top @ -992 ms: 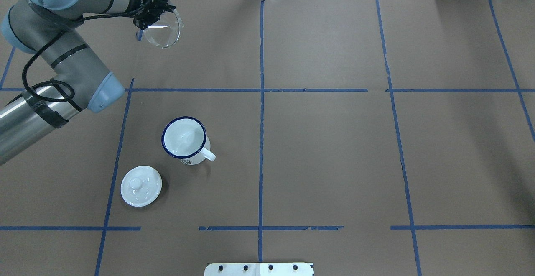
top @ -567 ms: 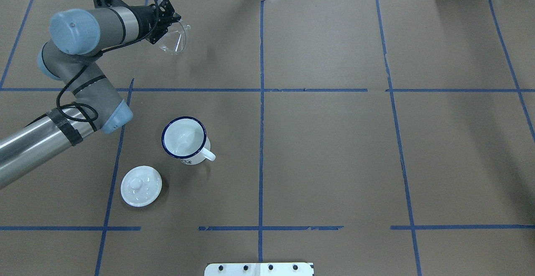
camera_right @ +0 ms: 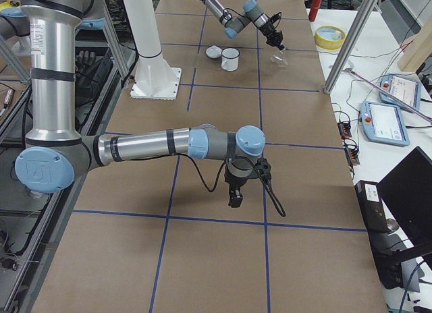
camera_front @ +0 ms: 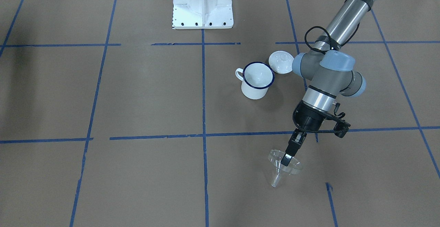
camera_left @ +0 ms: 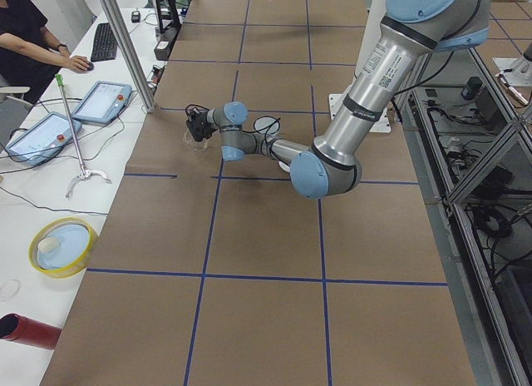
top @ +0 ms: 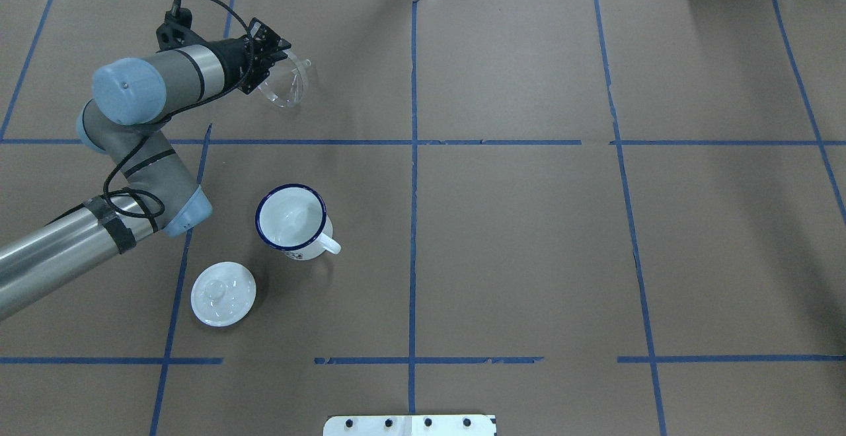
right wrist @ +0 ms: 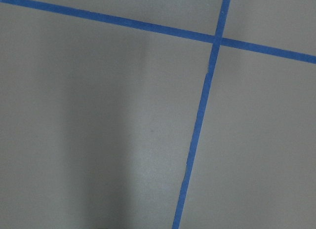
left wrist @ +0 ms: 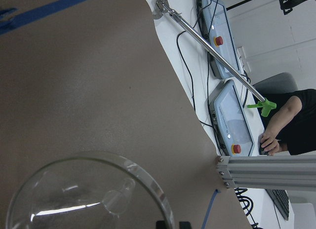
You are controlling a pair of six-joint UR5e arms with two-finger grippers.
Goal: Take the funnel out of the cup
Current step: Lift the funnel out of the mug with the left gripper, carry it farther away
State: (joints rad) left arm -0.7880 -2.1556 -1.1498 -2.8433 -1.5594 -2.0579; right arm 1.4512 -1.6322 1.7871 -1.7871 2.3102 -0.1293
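The clear funnel (top: 285, 83) hangs tilted from my left gripper (top: 273, 66), which is opening at its rim, over the far left part of the table. In the front-facing view the left gripper (camera_front: 286, 159) points down and the funnel (camera_front: 287, 168) has its spout low over the paper; I cannot tell if it touches. The left wrist view shows the funnel's cone (left wrist: 89, 199) from above. The white cup (top: 291, 218) with the blue rim stands upright and empty, well apart from the funnel. My right gripper (camera_right: 235, 195) hangs over bare paper; I cannot tell if it is open.
A white domed lid (top: 223, 292) lies beside the cup, toward the robot. The robot's base plate (camera_front: 202, 24) is at the table's near-robot edge. A yellow bowl (camera_left: 62, 244), control pendants (camera_left: 104, 99) and an operator (camera_left: 33, 37) are beyond the far table edge.
My left gripper has carried the funnel lower and slightly right, tilting it so the spout points toward the table. The cup and lid have not moved.
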